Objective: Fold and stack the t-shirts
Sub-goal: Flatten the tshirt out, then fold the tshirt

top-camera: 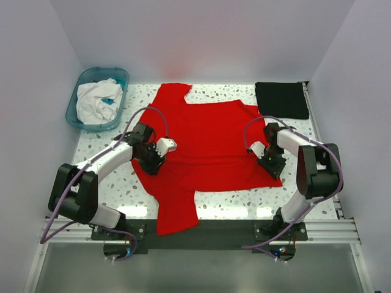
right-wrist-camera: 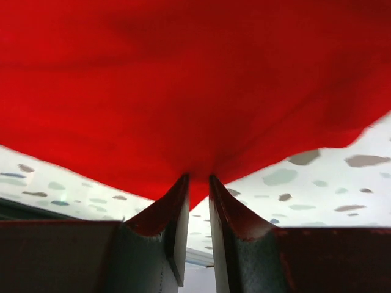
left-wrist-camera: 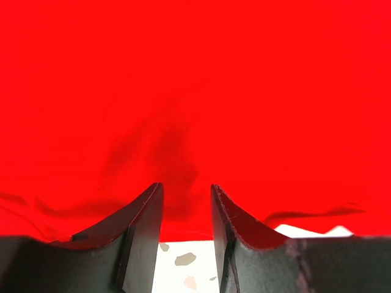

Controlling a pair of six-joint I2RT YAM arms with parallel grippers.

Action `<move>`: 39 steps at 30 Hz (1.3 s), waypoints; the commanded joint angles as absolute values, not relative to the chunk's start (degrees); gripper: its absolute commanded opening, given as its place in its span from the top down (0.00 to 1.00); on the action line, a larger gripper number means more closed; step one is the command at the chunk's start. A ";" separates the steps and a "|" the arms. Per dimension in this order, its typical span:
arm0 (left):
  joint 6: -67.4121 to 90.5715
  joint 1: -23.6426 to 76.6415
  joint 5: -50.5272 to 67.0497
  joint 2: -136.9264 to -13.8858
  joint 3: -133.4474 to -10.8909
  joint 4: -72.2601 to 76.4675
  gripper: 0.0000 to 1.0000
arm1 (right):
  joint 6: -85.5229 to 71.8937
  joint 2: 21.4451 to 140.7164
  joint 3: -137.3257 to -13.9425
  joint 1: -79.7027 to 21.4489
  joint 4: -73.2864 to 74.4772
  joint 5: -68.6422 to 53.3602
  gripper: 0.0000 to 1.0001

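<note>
While both arms were reaching in over the bench (top-camera: 235,201), the red t-shirt (top-camera: 208,137) lay spread mostly flat in the middle of it, one sleeve pointing to the far side and another hanging toward the near edge. So the right hand (right-wrist-camera: 198,178) had its fingers drawn narrow and was pinching a bunch of the red cloth at the shirt's right edge, which the wrist view showed pulled up off the speckled surface. At the shirt's left edge, the left hand (left-wrist-camera: 186,189) was only partway open, with a clear gap and the hem running across between its fingers; honestly couldn't tell if it had any real bite on the fabric. The black t-shirt (top-camera: 281,99) sat as a folded rectangle at the far right corner, apart from the red one. Over at the far left was a teal basin (top-camera: 81,82) with some white cloth (top-camera: 96,104) in it.
</note>
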State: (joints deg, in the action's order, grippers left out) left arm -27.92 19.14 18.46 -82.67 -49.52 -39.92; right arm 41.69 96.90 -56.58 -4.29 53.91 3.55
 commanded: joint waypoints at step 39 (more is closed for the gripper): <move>-37.44 12.04 8.44 -85.09 -41.77 -39.46 0.66 | 42.80 100.74 -59.60 -5.27 53.79 0.88 0.82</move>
